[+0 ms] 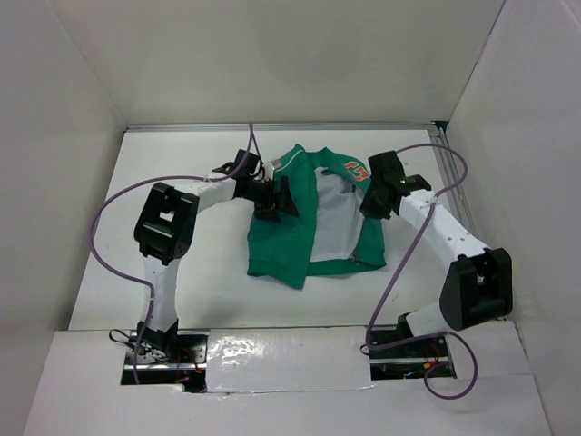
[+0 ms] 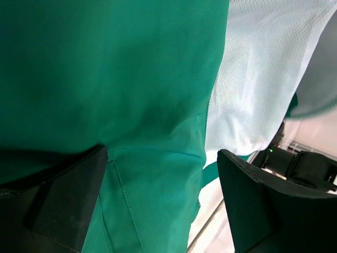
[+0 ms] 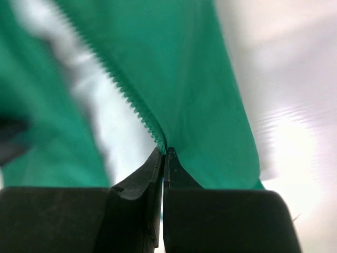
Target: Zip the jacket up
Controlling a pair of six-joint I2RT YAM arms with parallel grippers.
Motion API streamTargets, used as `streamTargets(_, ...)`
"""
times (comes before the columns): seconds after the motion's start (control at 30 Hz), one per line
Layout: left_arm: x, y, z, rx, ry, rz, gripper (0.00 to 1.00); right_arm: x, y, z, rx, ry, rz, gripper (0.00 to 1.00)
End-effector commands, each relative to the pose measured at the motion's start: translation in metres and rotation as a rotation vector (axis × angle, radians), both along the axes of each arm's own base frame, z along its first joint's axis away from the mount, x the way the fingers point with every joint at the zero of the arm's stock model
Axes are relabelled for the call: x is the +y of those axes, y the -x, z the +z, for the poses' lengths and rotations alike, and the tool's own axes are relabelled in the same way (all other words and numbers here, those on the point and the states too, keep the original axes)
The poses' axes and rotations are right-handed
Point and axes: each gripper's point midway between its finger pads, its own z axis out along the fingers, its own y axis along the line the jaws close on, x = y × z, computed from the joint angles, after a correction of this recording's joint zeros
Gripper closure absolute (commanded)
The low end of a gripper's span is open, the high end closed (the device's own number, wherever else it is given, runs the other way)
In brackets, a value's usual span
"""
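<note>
The green jacket lies unzipped on the white table, with its pale lining showing and an orange patch near the far right. My right gripper is at the jacket's right front panel. In the right wrist view it is shut on the panel's edge, right at the green zipper teeth. My left gripper hangs over the left front panel. Its jaws stand wide open, with green fabric between the fingers and the mesh lining beyond.
White walls enclose the table on three sides. A metal rail runs along the right edge. Purple cables loop beside both arms. Part of the right arm shows in the left wrist view.
</note>
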Motion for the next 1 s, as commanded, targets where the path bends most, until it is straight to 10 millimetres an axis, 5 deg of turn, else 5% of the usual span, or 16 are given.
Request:
streamTargets(0.0, 0.017, 0.0, -0.027, 0.018, -0.05, 0.015, 0.01, 0.034, 0.031, 0.031, 0.042, -0.039, 0.146, 1.0)
streamTargets(0.13, 0.026, 0.004, -0.024, 0.014, -0.055, 0.039, 0.01, 0.099, 0.071, 0.023, 0.107, -0.112, 0.385, 1.0)
streamTargets(0.33, 0.025, 0.013, -0.006, -0.015, -0.04, 0.043, 0.01, 0.154, 0.107, -0.017, 0.215, -0.168, 0.615, 1.0)
streamTargets(0.43, 0.025, 0.019, 0.005, -0.022, -0.049, 0.048, 0.01, 0.155, 0.106, -0.02, 0.209, -0.137, 0.604, 1.0)
streamTargets(0.63, 0.018, 0.042, 0.025, -0.095, -0.093, 0.035, 0.01, 0.126, 0.115, 0.046, -0.022, -0.165, 0.606, 1.0)
streamTargets(0.77, 0.016, 0.044, 0.019, -0.084, -0.116, 0.037, 0.01, 0.12, 0.152, 0.033, 0.012, -0.253, 0.685, 1.0)
streamTargets(0.97, 0.013, 0.033, 0.014, -0.09, -0.104, 0.045, 0.01, 0.14, 0.167, 0.005, 0.116, -0.266, 0.811, 1.0)
